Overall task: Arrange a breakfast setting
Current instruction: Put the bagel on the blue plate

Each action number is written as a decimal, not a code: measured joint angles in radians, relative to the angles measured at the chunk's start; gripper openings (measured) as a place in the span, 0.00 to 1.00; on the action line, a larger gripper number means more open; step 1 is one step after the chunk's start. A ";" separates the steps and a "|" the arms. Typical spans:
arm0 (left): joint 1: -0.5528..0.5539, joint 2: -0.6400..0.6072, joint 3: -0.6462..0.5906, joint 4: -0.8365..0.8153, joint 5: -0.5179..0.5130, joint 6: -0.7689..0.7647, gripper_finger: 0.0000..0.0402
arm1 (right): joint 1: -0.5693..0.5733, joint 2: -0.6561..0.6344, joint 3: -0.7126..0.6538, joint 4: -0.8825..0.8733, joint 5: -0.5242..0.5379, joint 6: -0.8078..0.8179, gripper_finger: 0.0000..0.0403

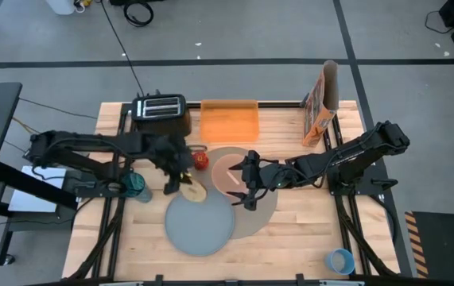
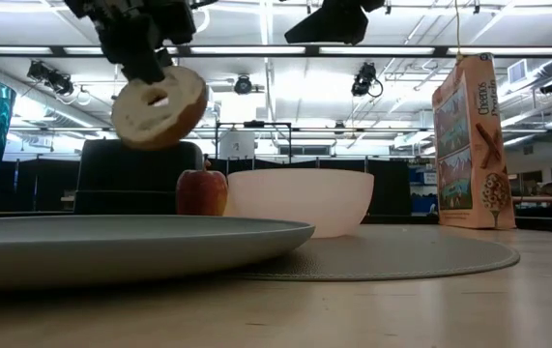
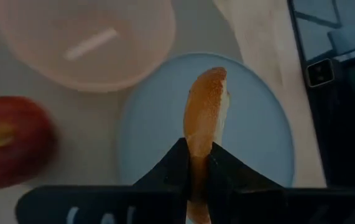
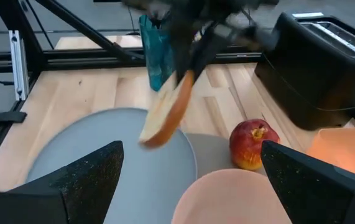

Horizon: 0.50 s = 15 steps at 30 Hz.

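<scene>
Left gripper [image 1: 185, 179] is pinching one bagel [image 1: 193, 191] edge-on, holding it in the air at the far-left rim of one grey plate [image 1: 201, 224]. Right gripper [image 1: 249, 184] is hovering with fingers spread over one pink bowl [image 1: 228, 174], which is sitting on one round taupe mat [image 1: 268, 208]. One red apple [image 1: 201, 161] is resting beside the bowl. One blue cup [image 1: 339, 260] is standing well apart, near the table's front-right corner.

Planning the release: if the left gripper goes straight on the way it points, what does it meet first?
Most likely the grey plate. The left gripper holds the bagel above its rim, so the bagel would touch first; exact height is unclear.
</scene>
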 joint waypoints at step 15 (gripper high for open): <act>-0.140 0.277 -0.025 0.190 0.126 -0.102 0.09 | -0.001 0.000 0.000 0.016 -0.037 -0.002 0.96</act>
